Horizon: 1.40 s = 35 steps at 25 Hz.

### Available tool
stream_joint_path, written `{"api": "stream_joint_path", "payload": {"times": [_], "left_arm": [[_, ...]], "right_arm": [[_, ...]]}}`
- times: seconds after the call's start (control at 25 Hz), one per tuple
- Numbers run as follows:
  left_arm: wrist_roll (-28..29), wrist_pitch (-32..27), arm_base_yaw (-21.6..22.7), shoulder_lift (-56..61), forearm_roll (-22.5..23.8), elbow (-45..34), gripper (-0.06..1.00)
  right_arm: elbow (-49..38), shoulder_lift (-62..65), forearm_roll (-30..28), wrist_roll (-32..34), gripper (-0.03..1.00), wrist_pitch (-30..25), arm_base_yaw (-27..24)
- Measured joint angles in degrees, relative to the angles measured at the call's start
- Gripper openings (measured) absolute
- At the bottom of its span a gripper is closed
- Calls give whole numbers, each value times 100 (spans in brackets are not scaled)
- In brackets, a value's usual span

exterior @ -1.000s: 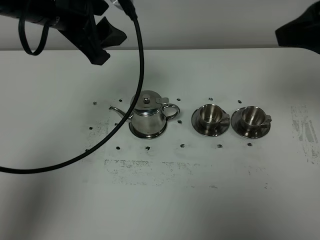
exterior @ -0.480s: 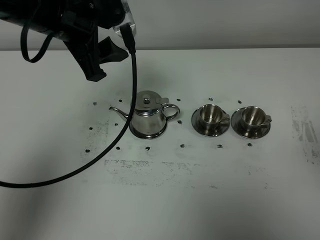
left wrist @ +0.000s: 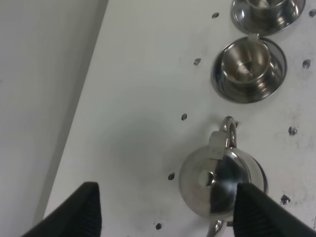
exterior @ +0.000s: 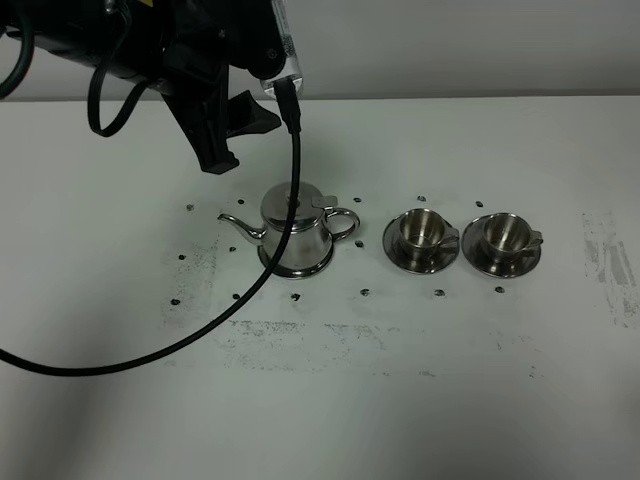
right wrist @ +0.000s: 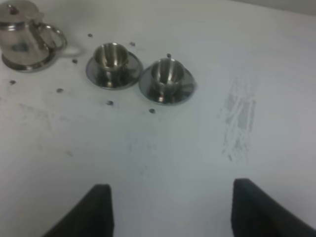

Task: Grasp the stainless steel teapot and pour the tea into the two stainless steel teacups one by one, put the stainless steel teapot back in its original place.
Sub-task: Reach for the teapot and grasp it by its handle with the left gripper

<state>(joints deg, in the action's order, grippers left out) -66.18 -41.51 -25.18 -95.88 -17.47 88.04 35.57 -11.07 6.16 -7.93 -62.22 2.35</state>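
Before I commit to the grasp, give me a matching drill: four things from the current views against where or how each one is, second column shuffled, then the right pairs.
Column one
1. stainless steel teapot
2. teacup nearer the teapot
3. teacup farther from the teapot
4. left claw

Column two
A. right end of the row in the high view
B. open, holding nothing, up in the air
C. left end of the row in the high view, lid on
D. middle of the row in the high view

Pairs: 1-C, 2-D, 3-A, 4-B
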Motion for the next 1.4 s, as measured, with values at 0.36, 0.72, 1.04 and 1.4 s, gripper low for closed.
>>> {"api": "stream_joint_path", "payload": {"times": [0.36, 0.72, 1.04, 1.4], "left_arm": [[-6, 194, 0, -76, 13, 0, 55], [-6, 281, 0, -281, 38, -7, 55], [-23, 347, -55, -281, 175, -7, 55], [1404, 337, -883, -665, 2010, 275, 55]], "right_arm": [[-556, 994, -162, 256, 50, -167, 0], [-561, 1144, -428, 632, 50, -161, 0], [-561, 1145, -416, 649, 50, -161, 0], [-561, 1150, -412, 649, 50, -161, 0]]}}
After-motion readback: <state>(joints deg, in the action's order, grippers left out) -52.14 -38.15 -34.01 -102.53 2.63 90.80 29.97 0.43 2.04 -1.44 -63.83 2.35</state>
